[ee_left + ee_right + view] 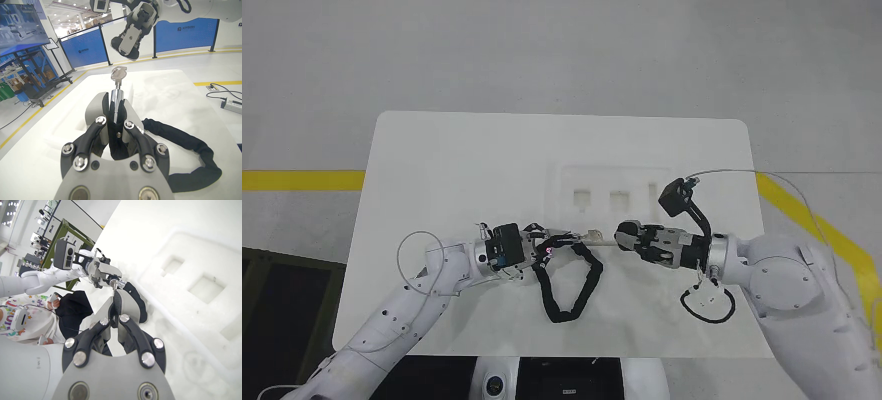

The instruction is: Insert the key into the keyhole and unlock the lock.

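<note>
The left gripper (116,99) jaws pinch the chain lock (189,135) cylinder (116,96), key (118,74) inserted; right gripper (114,294) jaws are pressed together nearby.

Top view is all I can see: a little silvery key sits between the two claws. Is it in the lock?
Observer: Yes. The left wrist view shows the key with its blade pushed into the end of the chrome lock cylinder.
Operator: What keeps that cylinder steady?
Observer: The left gripper is shut on it, one finger on each side.
Operator: So is the other claw pinching the key?
Observer: No. The left wrist view shows a gap between the key's head and the right gripper, which hangs just beyond it.
</note>
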You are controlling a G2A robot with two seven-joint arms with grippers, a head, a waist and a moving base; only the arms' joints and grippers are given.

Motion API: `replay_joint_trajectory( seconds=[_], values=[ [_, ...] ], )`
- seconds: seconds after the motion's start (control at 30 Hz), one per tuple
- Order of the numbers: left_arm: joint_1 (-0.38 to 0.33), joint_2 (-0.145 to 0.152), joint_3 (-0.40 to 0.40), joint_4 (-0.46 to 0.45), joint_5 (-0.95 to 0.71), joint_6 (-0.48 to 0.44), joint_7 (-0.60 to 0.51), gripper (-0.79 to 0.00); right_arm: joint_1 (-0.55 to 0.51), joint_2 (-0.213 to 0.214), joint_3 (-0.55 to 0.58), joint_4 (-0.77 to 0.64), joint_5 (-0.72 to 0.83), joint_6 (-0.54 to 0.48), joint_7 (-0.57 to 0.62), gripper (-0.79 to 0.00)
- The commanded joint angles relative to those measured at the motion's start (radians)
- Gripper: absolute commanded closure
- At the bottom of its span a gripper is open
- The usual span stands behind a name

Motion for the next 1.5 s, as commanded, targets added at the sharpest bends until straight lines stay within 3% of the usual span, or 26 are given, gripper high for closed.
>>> replay_joint_trajectory(
  seconds=[0.0,0.07,0.13,0.17,0.2,0.73,0.87,1.03,1.13,1.33,1.47],
  values=[
    [0.000,0.000,-0.001,0.001,-0.001,-0.002,0.000,0.000,0.005,-0.001,-0.008,0.011,-0.011,-0.032,-0.025,0.000],
    [0.000,-0.001,-0.002,0.001,0.000,-0.003,0.000,0.000,0.009,0.000,-0.010,0.015,-0.031,-0.067,-0.041,-0.018],
    [0.000,-0.001,-0.002,0.002,0.000,-0.004,0.000,0.000,0.009,0.000,-0.007,0.017,-0.045,-0.090,-0.063,-0.234],
    [0.001,-0.001,-0.003,0.002,0.000,-0.004,0.001,0.000,0.006,0.000,-0.004,0.018,-0.055,-0.097,-0.076,-0.406],
    [0.001,-0.001,-0.003,0.002,0.000,-0.004,0.003,0.000,0.005,0.000,-0.003,0.018,-0.057,-0.099,-0.081,-0.785],
    [0.001,-0.004,-0.007,0.005,0.015,-0.003,0.009,0.000,0.005,0.001,-0.005,0.014,-0.079,-0.099,-0.086,-0.785],
    [0.002,-0.004,-0.008,0.006,0.016,-0.003,0.013,0.000,0.018,0.001,-0.024,0.024,-0.206,-0.212,-0.148,-0.785],
    [0.002,-0.004,-0.009,0.008,0.018,-0.008,0.014,0.000,0.064,-0.006,-0.061,0.105,-0.406,-0.440,-0.315,-0.785],
    [0.001,-0.005,-0.009,0.009,0.021,-0.010,0.012,0.000,0.089,-0.014,-0.080,0.118,-0.590,-0.559,-0.484,-0.785],
    [-0.001,-0.007,-0.007,0.009,0.023,-0.011,0.005,0.000,0.096,-0.031,-0.119,0.161,-0.916,-0.627,-0.809,-0.785],
    [-0.003,-0.008,-0.006,0.009,0.025,-0.013,-0.003,0.000,0.109,-0.039,-0.155,0.183,-1.116,-0.604,-1.008,-0.785]
  ],
)
